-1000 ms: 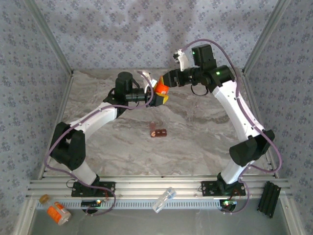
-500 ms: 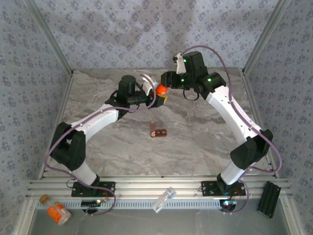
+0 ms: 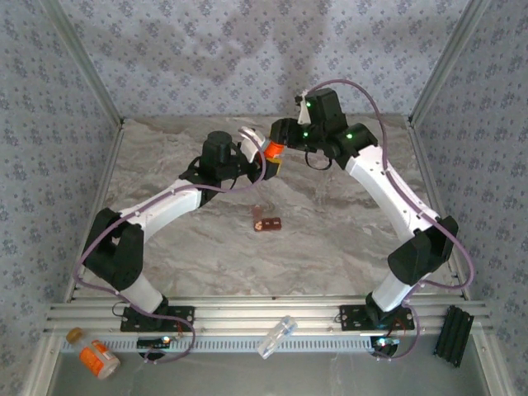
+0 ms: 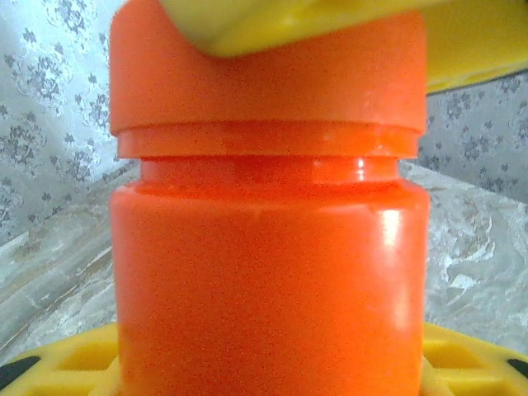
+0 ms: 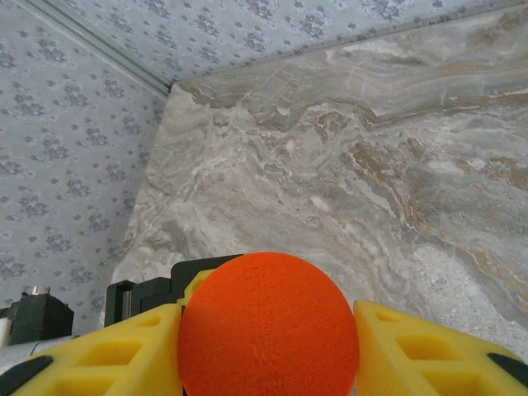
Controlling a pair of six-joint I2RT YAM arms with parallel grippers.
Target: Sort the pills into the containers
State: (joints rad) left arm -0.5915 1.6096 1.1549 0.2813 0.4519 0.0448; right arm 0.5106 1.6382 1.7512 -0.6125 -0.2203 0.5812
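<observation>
Two arms are meeting at the far centre; the left gripper (image 4: 272, 206) is clamping the orange bottle (image 3: 271, 149) by its body (yellow fingers (image 4: 462, 355) hugging it), while the right gripper (image 5: 268, 338) is pinching its cap (image 4: 268, 74); the pill box is lying nearer, mid-table. Opening seems to be underway; next, twisting the cap off, the left holding firm.

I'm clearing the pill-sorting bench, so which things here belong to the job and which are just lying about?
For the job: orange bottle, held aloft; dark red-brown pill box.
Lying about: tan-capped labelled bottle; clear tube; black block.
</observation>
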